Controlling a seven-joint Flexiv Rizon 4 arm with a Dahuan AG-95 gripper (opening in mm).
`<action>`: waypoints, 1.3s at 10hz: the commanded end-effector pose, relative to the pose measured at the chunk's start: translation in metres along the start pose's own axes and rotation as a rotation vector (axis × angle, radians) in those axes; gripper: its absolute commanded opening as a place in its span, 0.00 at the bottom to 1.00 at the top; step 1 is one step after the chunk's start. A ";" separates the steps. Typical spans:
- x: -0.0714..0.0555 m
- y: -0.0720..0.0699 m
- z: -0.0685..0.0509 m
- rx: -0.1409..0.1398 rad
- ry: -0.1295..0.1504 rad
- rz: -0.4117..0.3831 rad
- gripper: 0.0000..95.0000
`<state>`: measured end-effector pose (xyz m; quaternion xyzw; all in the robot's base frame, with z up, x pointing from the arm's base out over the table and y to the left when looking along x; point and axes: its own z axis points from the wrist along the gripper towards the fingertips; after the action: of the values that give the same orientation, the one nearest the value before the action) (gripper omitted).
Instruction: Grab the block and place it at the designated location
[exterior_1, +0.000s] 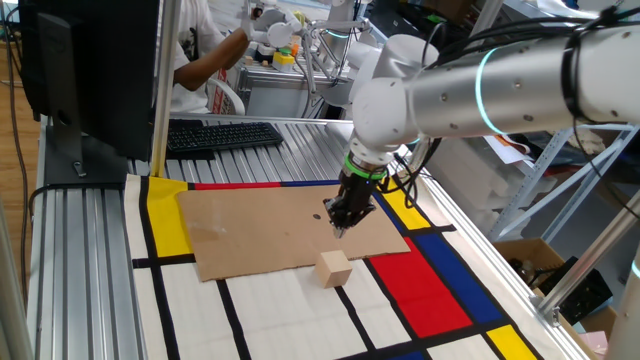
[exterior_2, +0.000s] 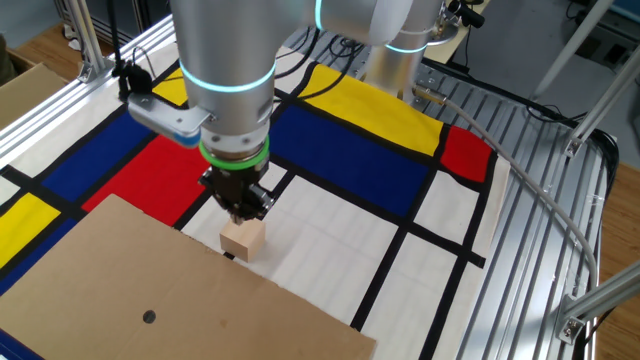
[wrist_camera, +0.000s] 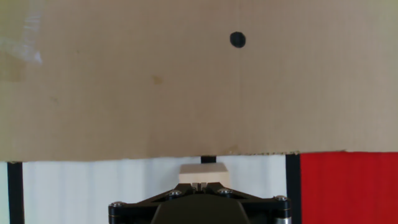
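The block (exterior_1: 335, 268) is a small pale tan wooden cube. It sits on the white mat right at the edge of the brown cardboard sheet (exterior_1: 255, 235). It also shows in the other fixed view (exterior_2: 243, 240) and the hand view (wrist_camera: 204, 173). My gripper (exterior_1: 340, 228) hangs just above the block with its fingertips (wrist_camera: 195, 185) nearly together and nothing between them; it also shows in the other fixed view (exterior_2: 243, 212). The designated location is a dark dot (exterior_1: 316, 216) on the cardboard, seen also in the other fixed view (exterior_2: 149, 317) and the hand view (wrist_camera: 237, 40).
The cardboard lies on a mat of red (exterior_1: 425, 285), yellow (exterior_1: 168, 225), blue and white rectangles with black lines. A keyboard (exterior_1: 220, 135) and a monitor (exterior_1: 90, 70) stand at the back. A person (exterior_1: 205, 50) is behind the table.
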<state>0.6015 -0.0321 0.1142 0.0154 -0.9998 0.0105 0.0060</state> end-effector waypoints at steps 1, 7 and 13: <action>0.002 0.001 0.005 0.001 -0.002 0.002 0.00; 0.005 -0.003 0.022 0.003 -0.002 0.014 0.00; 0.013 -0.003 0.030 0.010 -0.003 0.049 0.60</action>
<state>0.5919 -0.0348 0.0824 -0.0081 -0.9998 0.0162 0.0065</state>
